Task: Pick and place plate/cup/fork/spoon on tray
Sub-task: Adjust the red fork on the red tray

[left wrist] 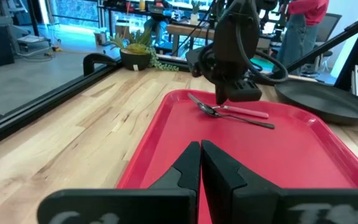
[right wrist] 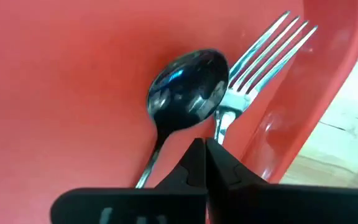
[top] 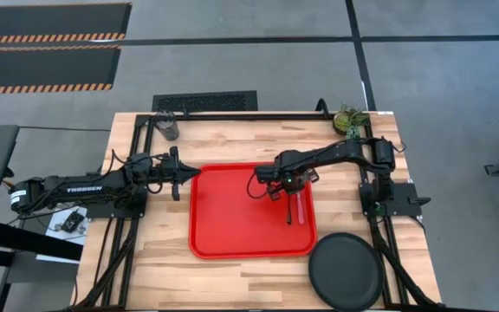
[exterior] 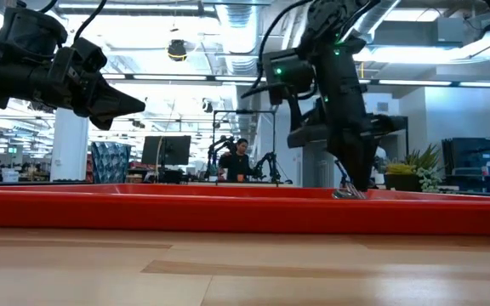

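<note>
**Inspector A:** Right hand [top: 275,191] over the tray [top: 223,234], fingers pressed together, nothing pinched. Spoon [right wrist: 188,93] and fork [right wrist: 260,59] lying side by side on the tray, touching, just beyond the fingertips, long axes roughly in line with the hand's reach.

**Inspector B:** Left hand [top: 178,176]?

**Inspector A:** Closed, empty, hovering at the tray's left rim. Plate [top: 345,271] on the desk off the tray's near right corner, nearer the right arm. Cup [top: 167,126] at the desk's far left corner, nearer the left arm.

**Inspector B:** Judged next: plate, by the right arm.
</note>
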You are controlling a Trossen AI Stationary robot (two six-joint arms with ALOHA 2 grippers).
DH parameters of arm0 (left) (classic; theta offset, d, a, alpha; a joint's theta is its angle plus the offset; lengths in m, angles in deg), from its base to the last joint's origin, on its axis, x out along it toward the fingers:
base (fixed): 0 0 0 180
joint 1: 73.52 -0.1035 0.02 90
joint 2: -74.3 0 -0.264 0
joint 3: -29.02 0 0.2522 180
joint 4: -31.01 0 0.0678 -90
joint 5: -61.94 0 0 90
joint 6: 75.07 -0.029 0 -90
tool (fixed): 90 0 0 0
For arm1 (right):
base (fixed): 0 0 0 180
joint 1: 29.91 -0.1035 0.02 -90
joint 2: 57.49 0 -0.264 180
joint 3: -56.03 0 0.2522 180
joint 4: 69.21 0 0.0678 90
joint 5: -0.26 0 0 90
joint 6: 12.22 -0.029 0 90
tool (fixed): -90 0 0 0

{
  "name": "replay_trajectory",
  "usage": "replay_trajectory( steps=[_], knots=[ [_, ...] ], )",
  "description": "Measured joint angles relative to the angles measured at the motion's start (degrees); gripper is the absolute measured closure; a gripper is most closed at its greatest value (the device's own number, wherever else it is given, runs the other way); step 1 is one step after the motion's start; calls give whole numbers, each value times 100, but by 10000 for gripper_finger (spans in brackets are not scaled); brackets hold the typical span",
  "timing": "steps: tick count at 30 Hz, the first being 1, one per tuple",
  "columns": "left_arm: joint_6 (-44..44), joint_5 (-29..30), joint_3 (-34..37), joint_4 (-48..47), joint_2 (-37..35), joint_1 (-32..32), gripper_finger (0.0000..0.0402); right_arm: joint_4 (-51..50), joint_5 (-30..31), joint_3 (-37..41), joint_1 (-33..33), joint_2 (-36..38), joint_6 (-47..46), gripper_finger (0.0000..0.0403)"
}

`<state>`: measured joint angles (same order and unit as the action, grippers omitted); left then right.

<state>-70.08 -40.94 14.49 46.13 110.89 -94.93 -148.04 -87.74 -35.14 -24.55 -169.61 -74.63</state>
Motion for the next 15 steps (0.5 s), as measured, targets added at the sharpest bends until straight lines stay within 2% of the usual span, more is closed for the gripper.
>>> replay_trajectory(
  steps=[15],
  knots=[
    [2,9,0,-27,0,0,400,-97,190,-8,266,-64,-74,397]
  ],
)
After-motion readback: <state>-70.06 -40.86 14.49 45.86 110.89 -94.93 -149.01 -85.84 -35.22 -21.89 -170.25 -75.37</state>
